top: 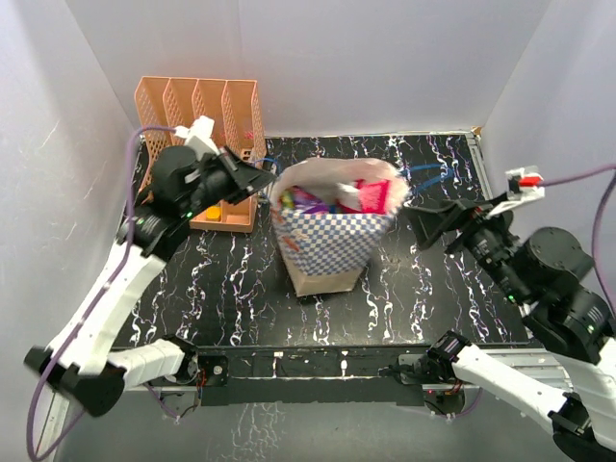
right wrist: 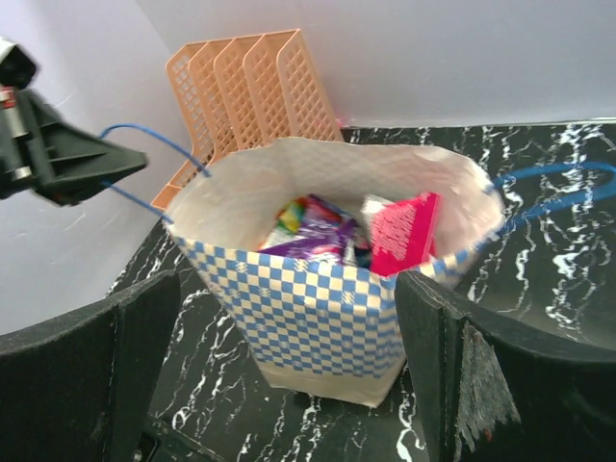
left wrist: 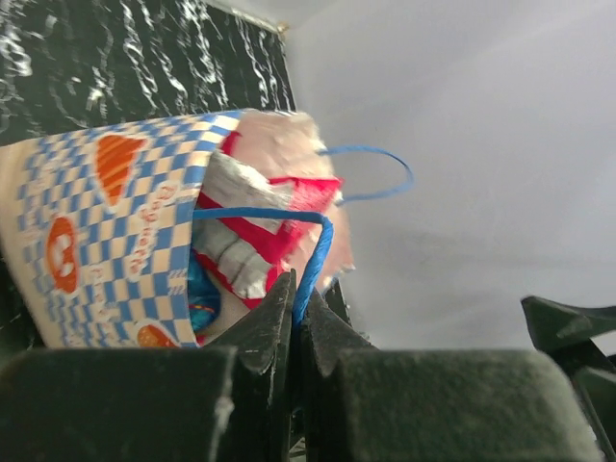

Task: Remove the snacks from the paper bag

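The blue-and-white checkered paper bag (top: pixel 327 241) stands upright and open mid-table. Inside it lie the snacks, among them a magenta pouch (right wrist: pixel 404 234) and a purple pouch (right wrist: pixel 313 236); in the left wrist view a red-and-white pouch (left wrist: pixel 260 221) shows at the mouth. My left gripper (top: pixel 269 178) is at the bag's left rim, shut on the thin blue cord handle (left wrist: pixel 313 260), which runs down between its closed jaws. My right gripper (top: pixel 421 223) hovers open just right of the bag, and the gap between its fingers is empty.
A peach slotted file rack (top: pixel 197 106) stands at the back left, close behind my left arm. The bag's other blue handle (right wrist: pixel 553 183) loops out to the right. White walls close in the black marbled table (top: pixel 241 279) on three sides.
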Controlling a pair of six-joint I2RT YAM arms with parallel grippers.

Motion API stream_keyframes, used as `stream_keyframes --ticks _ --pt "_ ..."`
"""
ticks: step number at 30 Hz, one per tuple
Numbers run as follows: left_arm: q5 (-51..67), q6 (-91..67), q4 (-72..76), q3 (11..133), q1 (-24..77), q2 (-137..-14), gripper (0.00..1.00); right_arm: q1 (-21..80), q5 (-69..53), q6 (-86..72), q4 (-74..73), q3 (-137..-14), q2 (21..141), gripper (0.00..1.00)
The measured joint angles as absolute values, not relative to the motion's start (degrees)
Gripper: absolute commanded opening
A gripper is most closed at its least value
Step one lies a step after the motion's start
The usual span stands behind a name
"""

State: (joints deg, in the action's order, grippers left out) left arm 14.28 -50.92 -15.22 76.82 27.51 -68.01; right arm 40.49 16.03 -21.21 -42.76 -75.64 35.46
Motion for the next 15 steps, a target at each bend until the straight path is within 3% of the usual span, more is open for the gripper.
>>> stream_keyframes --ticks 6,15 --pt "5.5 -50.0 -26.8 74.3 26.7 -54.5 0.0 40.5 14.7 -23.3 -41.4 -75.5 41.8 0.98" --pt "-3.1 -50.2 -35.0 71.9 26.5 -47.3 0.06 40.5 17.6 -25.4 -42.0 -71.3 43.9 0.98"
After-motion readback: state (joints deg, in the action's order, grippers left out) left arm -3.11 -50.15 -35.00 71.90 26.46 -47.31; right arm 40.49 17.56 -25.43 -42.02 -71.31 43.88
